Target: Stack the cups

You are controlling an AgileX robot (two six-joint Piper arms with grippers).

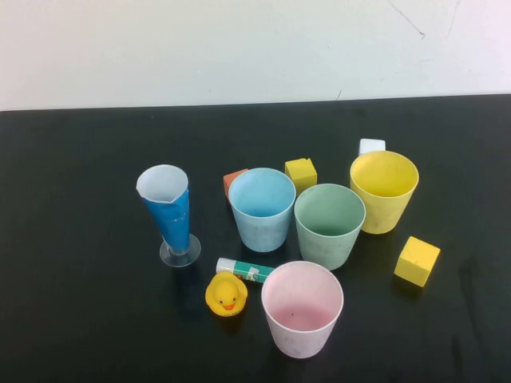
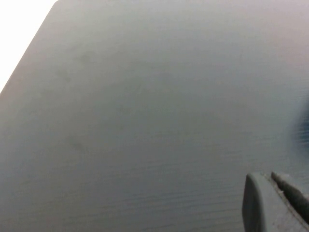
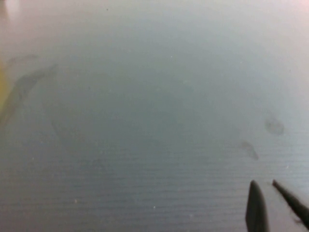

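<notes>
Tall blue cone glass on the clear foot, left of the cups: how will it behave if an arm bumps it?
Probably tips easily: the blue cone glass is tall, widest at the rim, on a small clear foot. Once down, its taper would likely roll it in an arc, perhaps toward the rubber duck. Both grippers are shut over bare table: left gripper, right gripper.

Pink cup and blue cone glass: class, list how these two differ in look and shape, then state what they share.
The pink cup is wide, matte and footless; the blue cone glass is tall, narrow and stands on a clear round foot. The pink cup is nearest the camera; the blue cone glass is farthest left. Both stand upright, mouths open upward, on the black table, untouched.
</notes>
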